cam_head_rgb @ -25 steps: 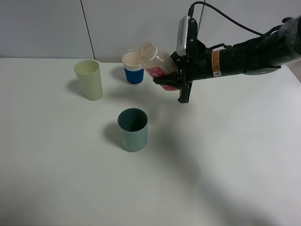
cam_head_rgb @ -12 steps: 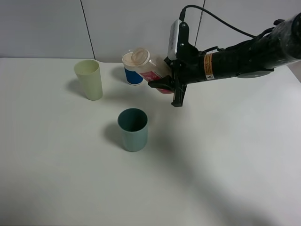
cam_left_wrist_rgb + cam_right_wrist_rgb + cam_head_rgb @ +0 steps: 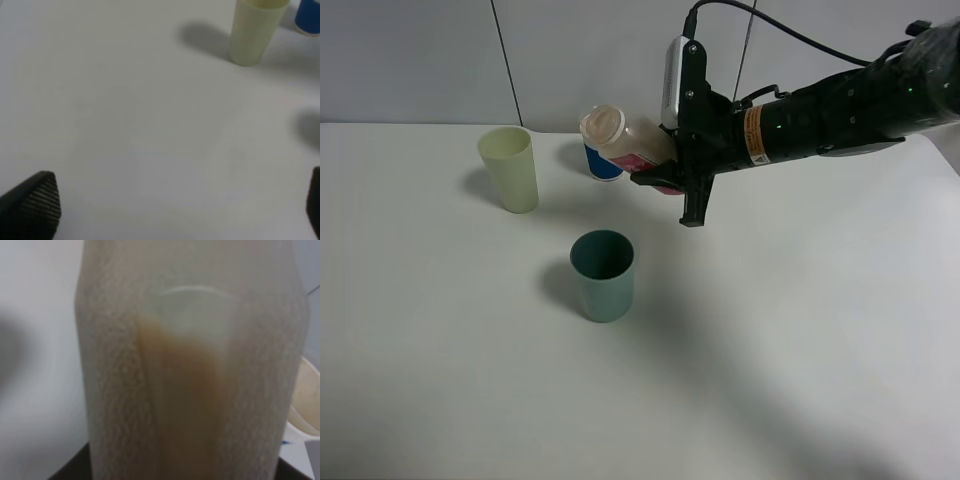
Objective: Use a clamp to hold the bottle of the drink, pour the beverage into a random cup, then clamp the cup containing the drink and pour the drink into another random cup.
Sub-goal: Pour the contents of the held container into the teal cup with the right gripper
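Exterior high view: a white bench is backed by a grey wall. The tipped bottle is squeezed by the right gripper. The left gripper is spread wide, empty.

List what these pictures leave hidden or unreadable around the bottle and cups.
Blue cup contents: exterior high view, the tilted bottle covers its mouth.
Right pincer grip: right wrist view, the blurred bottle fills the frame.
Label wording: exterior high view, too small.
Left pincer: left wrist view, edges cut off both fingers.
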You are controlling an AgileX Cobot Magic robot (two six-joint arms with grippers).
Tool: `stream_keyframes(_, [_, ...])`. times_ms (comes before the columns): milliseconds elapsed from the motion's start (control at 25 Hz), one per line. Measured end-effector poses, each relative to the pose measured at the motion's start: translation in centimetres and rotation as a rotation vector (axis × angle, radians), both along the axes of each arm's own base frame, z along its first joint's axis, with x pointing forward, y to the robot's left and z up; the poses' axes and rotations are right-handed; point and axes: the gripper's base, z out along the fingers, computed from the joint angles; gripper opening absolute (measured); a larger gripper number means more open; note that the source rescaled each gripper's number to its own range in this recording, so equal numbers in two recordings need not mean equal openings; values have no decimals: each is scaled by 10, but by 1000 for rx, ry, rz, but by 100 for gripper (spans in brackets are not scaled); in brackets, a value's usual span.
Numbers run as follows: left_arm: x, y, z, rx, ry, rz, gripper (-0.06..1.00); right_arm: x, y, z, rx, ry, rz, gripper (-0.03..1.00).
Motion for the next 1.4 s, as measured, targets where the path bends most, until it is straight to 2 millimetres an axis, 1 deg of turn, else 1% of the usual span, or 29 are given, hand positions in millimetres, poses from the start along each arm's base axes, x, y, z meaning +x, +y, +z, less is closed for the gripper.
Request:
stream_keyframes(80, [0,0,0,0,0,0,100,-1,0,8,-3,-21,-4,4])
stream_keyframes(120, [0,0,0,0,0,0,100,-12,-6,14,-12,-26,-27,4])
stream_keyframes(320, [0,0,0,0,0,0,100,-19,-11,13,-30,-27,-42,4])
stream_keyframes(440, [0,0,0,0,0,0,100,-26,-13,6,-45,-9,-43,4])
stream_keyframes(920, [0,0,0,0,0,0,100,-36,4,5,-106,-32,-19,4])
stream_keyframes(1120, [0,0,0,0,0,0,100,-38,5,5,-124,-42,-3,4])
stream_keyframes(1280, [0,0,0,0,0,0,100,-41,2,21,-153,-96,-6,4])
stream_keyframes(1400, [0,0,0,0,0,0,100,-42,1,24,-154,-104,-1,4])
